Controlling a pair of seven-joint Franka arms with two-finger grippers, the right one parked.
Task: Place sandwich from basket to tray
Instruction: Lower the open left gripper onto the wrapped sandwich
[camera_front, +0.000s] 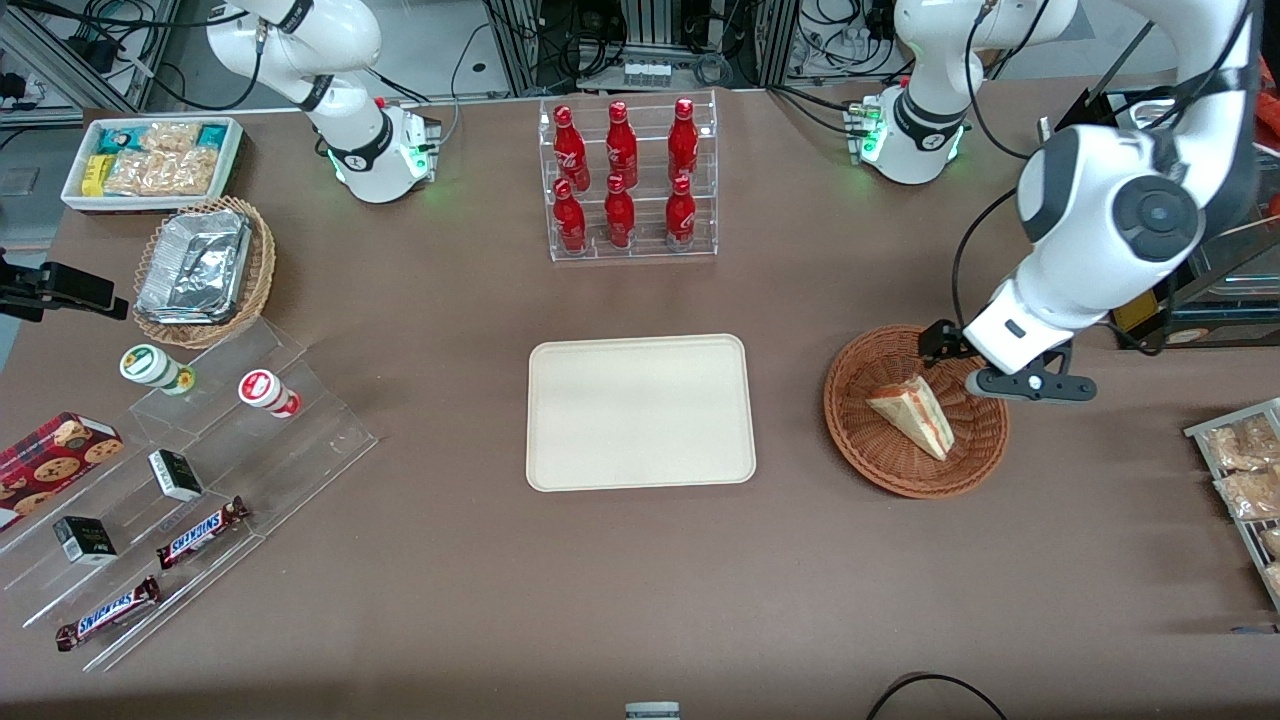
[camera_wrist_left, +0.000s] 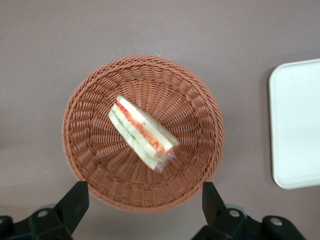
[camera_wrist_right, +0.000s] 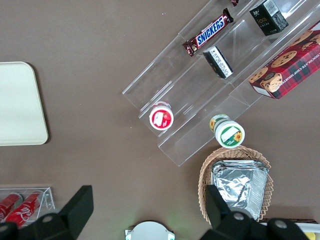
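The sandwich (camera_front: 915, 415), a wrapped triangular wedge of white bread with red-orange filling, lies on its side in the middle of the reddish-brown wicker basket (camera_front: 860, 450). The cream tray (camera_front: 640, 412) sits bare beside the basket, toward the parked arm's end of the table. My left gripper (camera_front: 985, 365) hovers above the basket's rim, on the part farther from the front camera, and it is open and holds nothing. In the left wrist view the sandwich (camera_wrist_left: 142, 132) rests in the basket (camera_wrist_left: 95, 150), the gripper (camera_wrist_left: 142, 202) spans the rim, and the tray (camera_wrist_left: 297, 130) edge shows.
A clear rack of red bottles (camera_front: 628, 180) stands farther from the front camera than the tray. Bagged snacks (camera_front: 1245, 470) lie at the working arm's end. A foil-tray basket (camera_front: 205, 270), white snack bin (camera_front: 150, 160) and acrylic shelf (camera_front: 190, 470) occupy the parked arm's end.
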